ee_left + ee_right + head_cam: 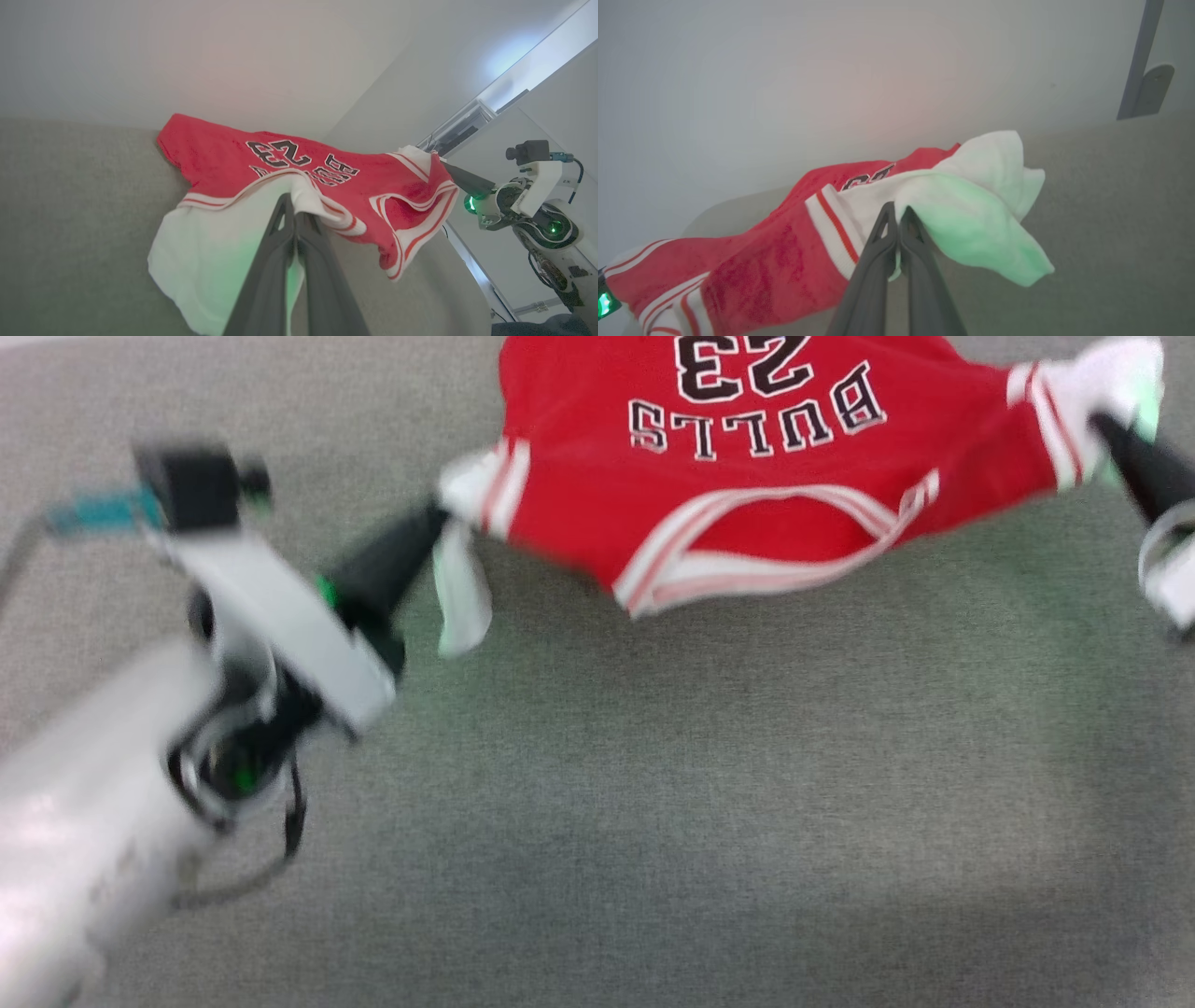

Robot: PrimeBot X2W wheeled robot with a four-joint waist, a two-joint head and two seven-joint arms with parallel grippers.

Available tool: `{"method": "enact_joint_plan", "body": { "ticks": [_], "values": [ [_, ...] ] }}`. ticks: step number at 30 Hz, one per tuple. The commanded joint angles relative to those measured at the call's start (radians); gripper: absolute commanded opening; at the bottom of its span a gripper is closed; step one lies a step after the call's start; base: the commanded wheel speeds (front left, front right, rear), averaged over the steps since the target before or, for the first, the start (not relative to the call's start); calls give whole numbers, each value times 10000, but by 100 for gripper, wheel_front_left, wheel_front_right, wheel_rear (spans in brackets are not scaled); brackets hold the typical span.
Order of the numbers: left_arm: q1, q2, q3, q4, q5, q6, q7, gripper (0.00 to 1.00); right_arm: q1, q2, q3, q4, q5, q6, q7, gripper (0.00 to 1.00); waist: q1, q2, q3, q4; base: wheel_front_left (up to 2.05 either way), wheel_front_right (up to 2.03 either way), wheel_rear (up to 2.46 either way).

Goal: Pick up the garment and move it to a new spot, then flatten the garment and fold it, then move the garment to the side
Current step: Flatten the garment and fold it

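Garment [747, 495]: red jersey, white sleeves, stretched between both gripper tips over grey fabric surface [653, 803]. Left gripper [439, 518]: jaws fully closed, pinching white sleeve at fingertips; loose sleeve end hangs below tips. Right gripper [1097, 425]: jaws fully closed on opposite white sleeve. Neckline sags between tips, robot side. "23" and "BULLS" print lies beyond tips.

Grey fabric surface [653, 821]; jersey [579, 467] far end seemingly touching it.
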Motion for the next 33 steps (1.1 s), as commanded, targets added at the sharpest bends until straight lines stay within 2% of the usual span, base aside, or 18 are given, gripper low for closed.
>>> {"method": "enact_joint_plan", "body": {
  "ticks": [1, 4, 7, 16, 23, 33],
  "values": [
    [462, 177, -173, -287, 43, -24, -55, 0, 574, -175, -124, -309, 121, -15, 108, 0, 0, 0, -131, -77, 0, 0, 0],
    [1305, 664, -540, -727, 154, -23, -197, 0, 1756, -455, -376, -1040, 304, -15, 451, 0, 0, 0, -243, -75, 0, 0, 0],
    [1896, 897, -853, -1026, 240, -23, -330, 0, 2836, -601, -707, -1665, 419, -15, 760, 0, 0, 0, -346, -3, 0, 0, 0],
    [2995, 1503, -1629, -1581, 654, -22, -551, 0, 5463, -507, -1564, -3483, 619, -15, 1708, 0, 0, 0, -507, 96, 0, 0, 0],
    [3758, 2101, -1880, -2232, 803, -22, -777, 0, 7085, -451, -2164, -4691, 607, -15, 2438, 0, 0, 0, -526, 121, 0, 0, 0],
    [4970, 2848, -2222, -3824, 958, 594, -770, 0, 8742, -322, -2869, -5499, 428, -15, 3097, 0, 0, 0, -495, 93, 0, 0, 0]
  ]
}}
